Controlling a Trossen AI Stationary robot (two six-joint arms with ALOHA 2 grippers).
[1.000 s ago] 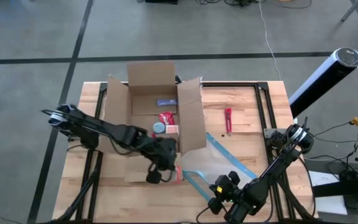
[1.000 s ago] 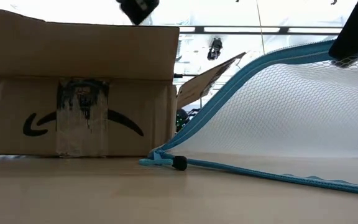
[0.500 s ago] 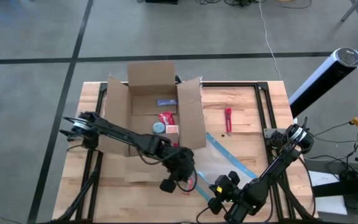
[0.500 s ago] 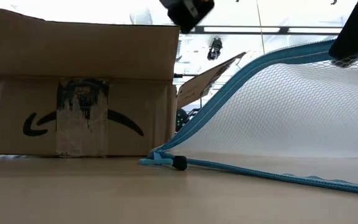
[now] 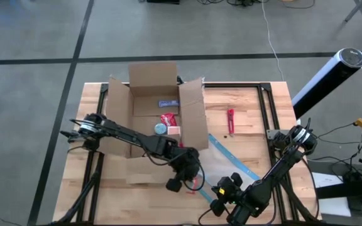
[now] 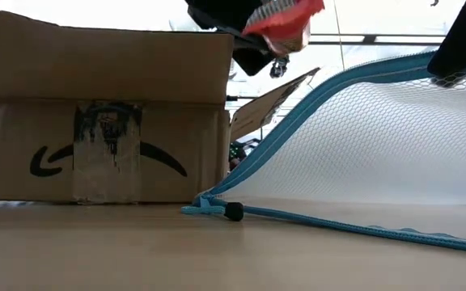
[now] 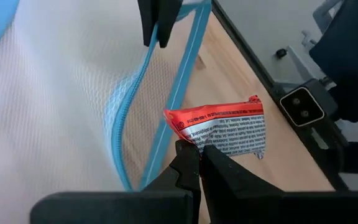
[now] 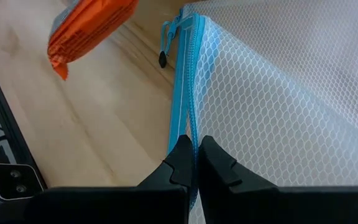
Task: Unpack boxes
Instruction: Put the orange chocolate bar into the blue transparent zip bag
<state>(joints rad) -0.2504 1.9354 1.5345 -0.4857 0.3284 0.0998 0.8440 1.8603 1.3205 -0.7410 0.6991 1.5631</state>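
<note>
Box (image 5: 159,116) sits open at the worktop's (image 5: 250,125) far-left part, flaps splayed; a few small items lie inside, among them a red packet and a round tin, too small to identify further.

Left gripper (image 7: 200,163) hangs off the box's near right corner, above the pouch's zip edge. Its fingers are clamped on one corner of an orange-red packet (image 7: 225,127), which dangles clear of the worktop.

Right gripper (image 8: 193,155) is further from the box, at the near worktop edge. Its fingers are pinched on the blue zip edge of the mesh pouch (image 8: 278,87), holding the mouth lifted.

Handling, judged: the packet looks light, thin and crinkly. A corner pinch holds it but lets it swing; film may slip. A grip across the sealed end seam seems better. The box is stiff corrugated board, light when near empty, and liable to slide if nudged; take hold at a flap or wall rim.
</note>
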